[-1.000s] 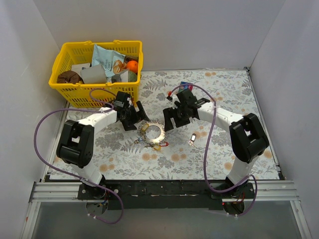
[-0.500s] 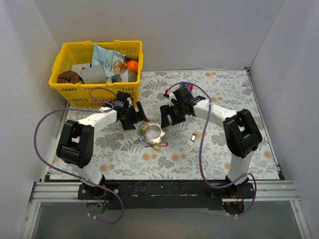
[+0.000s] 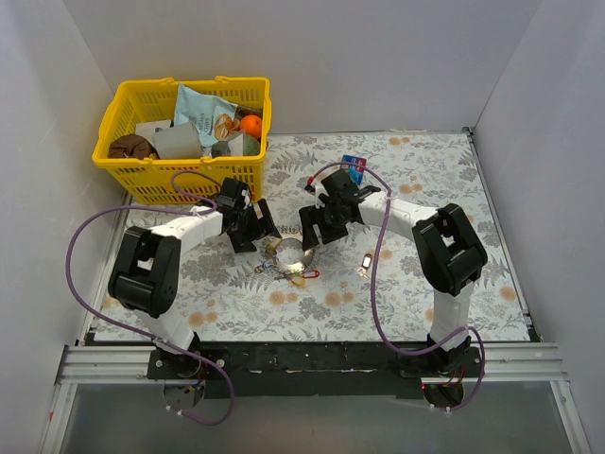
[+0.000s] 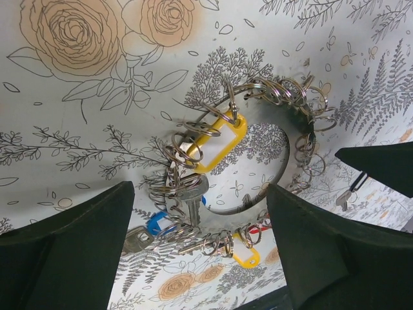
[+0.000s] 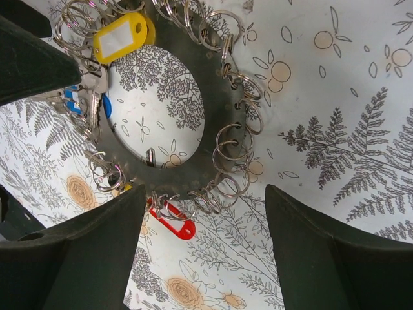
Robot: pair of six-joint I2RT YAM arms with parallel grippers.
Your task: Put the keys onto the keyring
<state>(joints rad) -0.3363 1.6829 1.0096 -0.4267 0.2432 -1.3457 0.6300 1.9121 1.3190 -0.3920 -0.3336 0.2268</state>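
Observation:
The keyring [image 3: 289,253] lies flat on the flowered cloth between my two grippers, its rim strung with many small split rings. It carries keys with a yellow tag [image 4: 218,139], a blue tag [image 4: 157,223], a second yellow tag [image 4: 247,256] and a red tag [image 5: 174,223]. My left gripper [image 3: 257,227] is open just left of the ring, its fingers astride the ring's edge [image 4: 244,210]. My right gripper [image 3: 312,229] is open over the ring's right side [image 5: 219,110], holding nothing. One key with a whitish tag [image 3: 365,263] lies apart to the right.
A yellow basket [image 3: 123,156] full of groceries stands at the back left. A small blue packet [image 3: 354,165] lies behind the right gripper. White walls close in the cloth on three sides.
My right gripper has moved left and down to the keyring's right side. My left gripper has shifted only slightly. The ring and keys lie where they were.

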